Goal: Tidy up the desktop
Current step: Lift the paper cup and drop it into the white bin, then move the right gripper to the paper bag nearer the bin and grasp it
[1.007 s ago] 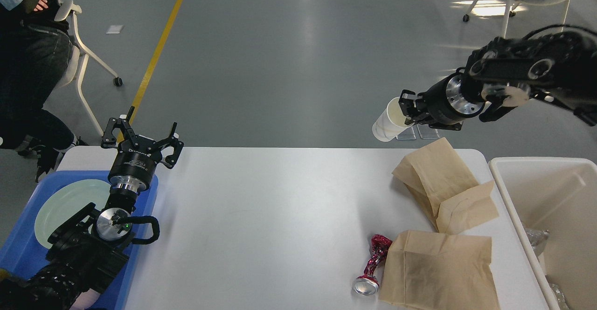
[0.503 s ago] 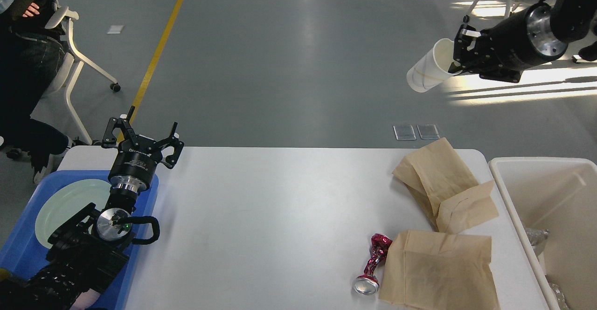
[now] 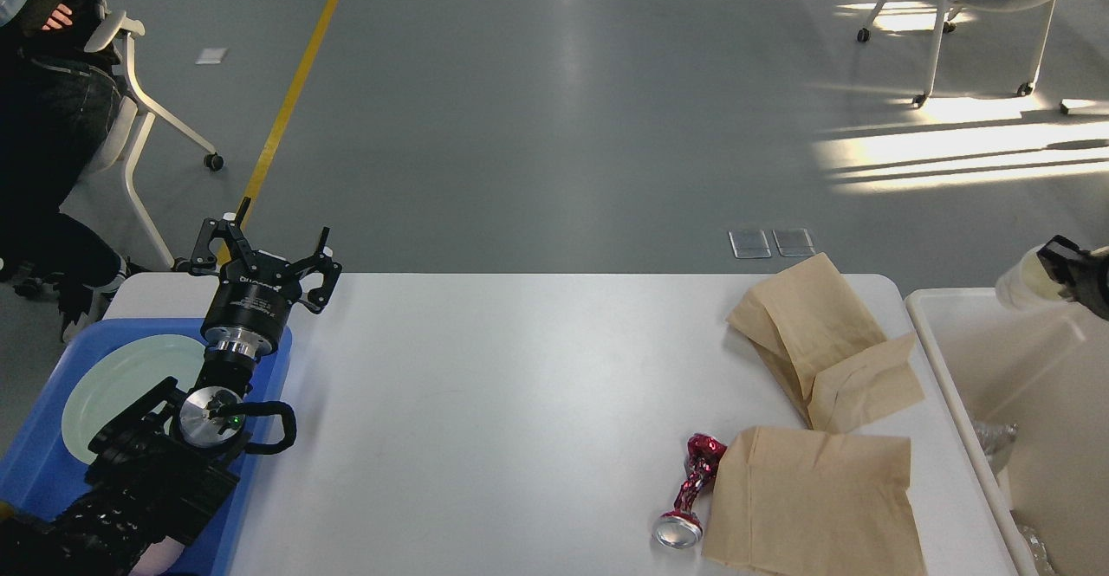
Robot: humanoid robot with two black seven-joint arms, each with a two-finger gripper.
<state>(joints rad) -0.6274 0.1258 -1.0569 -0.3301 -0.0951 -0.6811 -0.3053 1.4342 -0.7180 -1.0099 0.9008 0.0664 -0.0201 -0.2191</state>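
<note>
Right claw (image 3: 1067,266) now over bin (image 3: 962,385).

The right hand (image 3: 1079,280) sits at the right edge, mostly cut off and blurred — its fingers cannot be told apart. The pale cup (image 3: 1022,280) beside it is smeared too. The white bin (image 3: 931,359) runs out of view, its contents unclear. The left arm hides part of the plate (image 3: 121,377) — the lower paper bag (image 3: 814,502) lies beside the can.
</note>
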